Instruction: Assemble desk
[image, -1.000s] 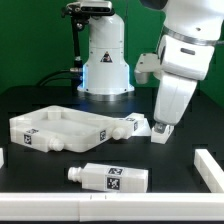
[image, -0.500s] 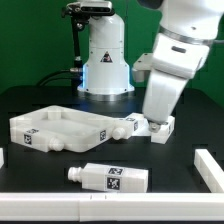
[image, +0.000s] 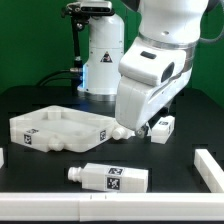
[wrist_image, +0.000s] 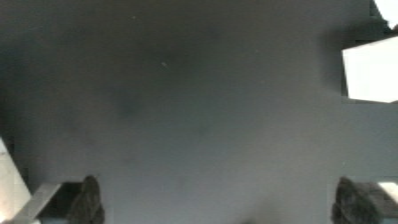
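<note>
The desk panel (image: 52, 130), a white rimmed rectangle with round sockets at its corners, lies flat on the black table (image: 30, 98) in the left centre of the exterior view, with square black-and-white tags on the rim facing the camera. Below it, in the lower centre of the frame, a white post leg (image: 108, 178) lies on its side, tag up, apart from the panel. A shorter white tagged piece (image: 161, 127) sits at right centre, just beside the lower end of the robot arm (image: 155, 60). The arm fills the upper right and slants down to the left, so that its lower end hangs close over the panel's right corner. From this view I cannot tell whether it touches the panel. Behind, at upper centre, stands the white robot base (image: 104, 55) with its blue light, and a white rail (image: 212, 165) runs along the lower right. In the wrist view the gripper (wrist_image: 217, 205) is spread wide and grasps nothing. Its two dark fingertips (wrist_image: 75, 200) stand far apart, with only dark table surface between them. A white part (wrist_image: 374, 70), cut by the frame edge, lies off to one side, well apart from the fingers.
</note>
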